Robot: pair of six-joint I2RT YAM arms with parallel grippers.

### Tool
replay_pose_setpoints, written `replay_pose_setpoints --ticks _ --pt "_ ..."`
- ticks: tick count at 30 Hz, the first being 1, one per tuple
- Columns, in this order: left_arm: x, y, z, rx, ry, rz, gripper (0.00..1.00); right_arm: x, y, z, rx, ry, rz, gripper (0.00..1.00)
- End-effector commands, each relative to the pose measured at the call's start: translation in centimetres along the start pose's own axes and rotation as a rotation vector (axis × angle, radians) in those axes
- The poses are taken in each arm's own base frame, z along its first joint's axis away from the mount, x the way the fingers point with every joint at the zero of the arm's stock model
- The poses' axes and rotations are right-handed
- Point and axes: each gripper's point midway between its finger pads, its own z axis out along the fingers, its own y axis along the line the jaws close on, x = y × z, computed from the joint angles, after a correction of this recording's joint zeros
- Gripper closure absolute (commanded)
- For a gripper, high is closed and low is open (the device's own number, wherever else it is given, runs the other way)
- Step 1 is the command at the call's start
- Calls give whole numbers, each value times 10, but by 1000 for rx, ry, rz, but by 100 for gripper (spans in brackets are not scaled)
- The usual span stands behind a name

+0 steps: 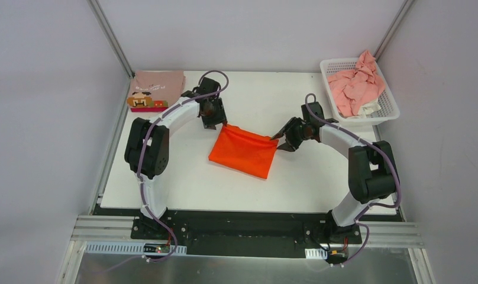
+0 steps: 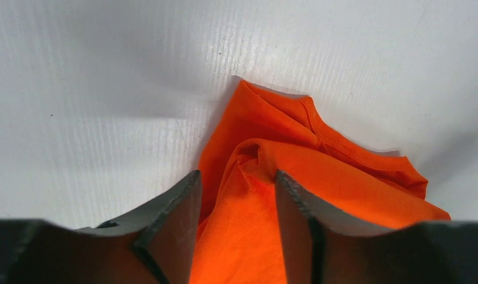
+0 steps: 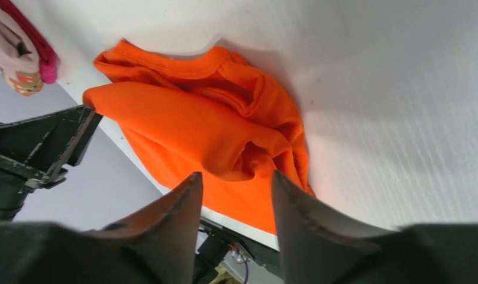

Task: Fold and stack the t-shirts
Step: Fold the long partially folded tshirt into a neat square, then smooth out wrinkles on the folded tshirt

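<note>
Left end effector (image 1: 223, 125) is opening at the far-left corner of the orange shirt (image 1: 244, 151), with cloth bunched right between its fingers. Right end effector (image 1: 278, 138) sits at the shirt's far-right corner. Its fingers are apart and there's cloth just ahead of them, but I honestly can't tell if it's got hold.

Both arms bend in at the elbow, wrists facing each other across the shirt's far edge. The shirt itself lies folded on the bench (image 1: 183, 184), with bare bench showing on its near side and to both sides.

Far-left of the orange shirt is a folded pink shirt (image 1: 158, 86) on top of a magenta shirt (image 1: 149, 109). Far-right of it is a white basket (image 1: 343, 61) with crumpled light pink shirts (image 1: 358, 89) in it.
</note>
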Motion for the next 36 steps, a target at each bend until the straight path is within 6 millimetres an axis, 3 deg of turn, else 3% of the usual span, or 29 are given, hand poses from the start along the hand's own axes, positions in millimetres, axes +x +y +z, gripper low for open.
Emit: replay_pose_setpoints --ticks 1,6,10,13,19,27,32,36 --pt "-24 -19 -23 78 -55 31 39 -15 28 -14 -48 -55 -19 37" --pt "-24 -31 -58 155 -84 41 5 -8 33 -37 -56 -125 -58 1" --pt "-7 -45 -75 222 -61 72 1 14 37 -49 -75 -154 -118 1" --pt "7 -61 -77 269 -31 105 1 31 48 -50 -146 -135 -143 1" --pt "19 -72 -50 298 68 97 1 29 67 -32 -199 -126 -147 1" --pt "10 -73 -5 257 102 86 1 -10 71 6 -131 -205 -147 1" --pt "4 -59 21 192 97 66 1 -31 57 30 -60 -237 -131 1" --pt "6 -39 36 137 106 46 1 -41 33 47 5 -236 -108 1"
